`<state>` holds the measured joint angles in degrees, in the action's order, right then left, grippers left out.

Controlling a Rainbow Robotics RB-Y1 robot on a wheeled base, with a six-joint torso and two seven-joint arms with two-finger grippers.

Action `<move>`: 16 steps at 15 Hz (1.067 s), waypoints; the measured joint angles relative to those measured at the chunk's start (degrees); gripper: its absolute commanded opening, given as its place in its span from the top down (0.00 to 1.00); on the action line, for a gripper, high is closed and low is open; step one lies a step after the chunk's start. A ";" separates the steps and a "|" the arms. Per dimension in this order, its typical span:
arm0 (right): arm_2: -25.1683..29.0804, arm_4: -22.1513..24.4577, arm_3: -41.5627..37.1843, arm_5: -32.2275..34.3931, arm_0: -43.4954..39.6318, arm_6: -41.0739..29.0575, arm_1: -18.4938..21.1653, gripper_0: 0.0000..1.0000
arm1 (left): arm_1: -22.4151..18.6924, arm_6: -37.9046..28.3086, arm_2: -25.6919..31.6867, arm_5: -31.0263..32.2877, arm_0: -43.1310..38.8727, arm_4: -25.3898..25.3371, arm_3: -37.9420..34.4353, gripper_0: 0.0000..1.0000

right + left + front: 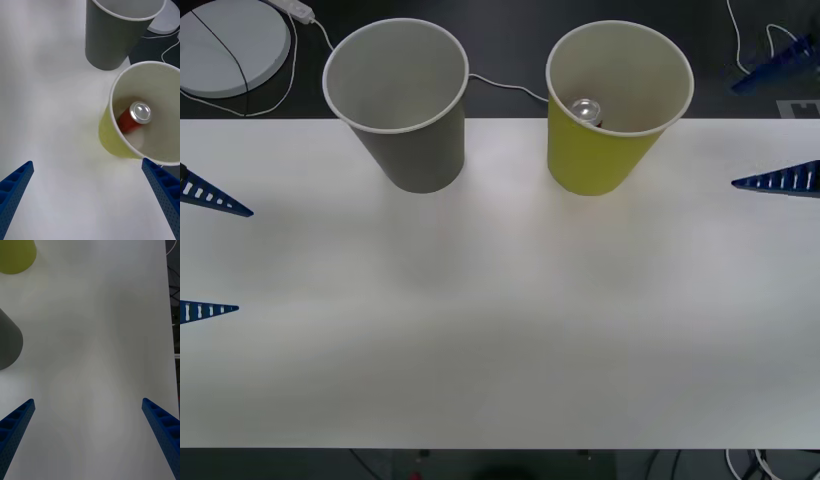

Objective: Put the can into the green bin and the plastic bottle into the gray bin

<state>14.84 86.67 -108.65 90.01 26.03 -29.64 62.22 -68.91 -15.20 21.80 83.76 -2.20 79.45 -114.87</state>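
Red can lying tilted inside the green bin at one o'clock, gray bin beside it at eleven, left gripper spread wide at nine, right gripper fingers apart at two, white table.

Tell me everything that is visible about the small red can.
The small red metal drink can has a shiny, smooth silver end with no pull tab showing. It lies inside the large yellow-green cup-shaped bin, at the bottom, tilted, with its silver end facing up toward the opening. Its red side is partly visible. No gripper touches it. In the front view its silver end shows.
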 measured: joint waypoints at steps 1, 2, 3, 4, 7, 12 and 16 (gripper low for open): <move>1.70 -0.55 -1.27 0.00 -2.85 1.74 0.00 0.00 | 0.00 0.00 0.00 0.00 0.00 0.00 0.00 0.00; 3.24 -0.97 -2.45 0.00 -5.81 3.31 0.00 0.00 | 0.00 0.00 0.00 0.00 0.00 0.00 0.00 0.00; 4.79 -1.26 -3.62 0.00 -8.85 4.87 0.00 0.00 | 0.00 0.00 0.00 0.00 0.00 0.00 0.00 0.00; 6.15 -1.60 -4.75 0.00 -11.78 6.30 0.00 0.00 | 0.00 0.00 0.00 0.00 0.00 0.00 0.00 0.00; 8.99 -2.31 -6.95 0.00 -18.71 7.94 0.00 0.00 | 0.00 0.00 0.00 0.00 0.00 0.00 0.00 0.00; 12.01 -2.40 -7.72 -0.52 -24.32 10.81 0.14 0.00 | 0.00 0.00 0.00 0.00 0.00 0.00 0.00 0.00; 12.24 -1.99 -5.86 -0.52 -24.94 12.06 2.30 0.00 | 0.00 0.00 0.00 0.00 0.00 0.00 0.00 0.00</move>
<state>27.09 84.68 -114.50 89.48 1.09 -17.58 64.52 -68.91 -15.20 21.80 83.76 -2.20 79.45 -114.87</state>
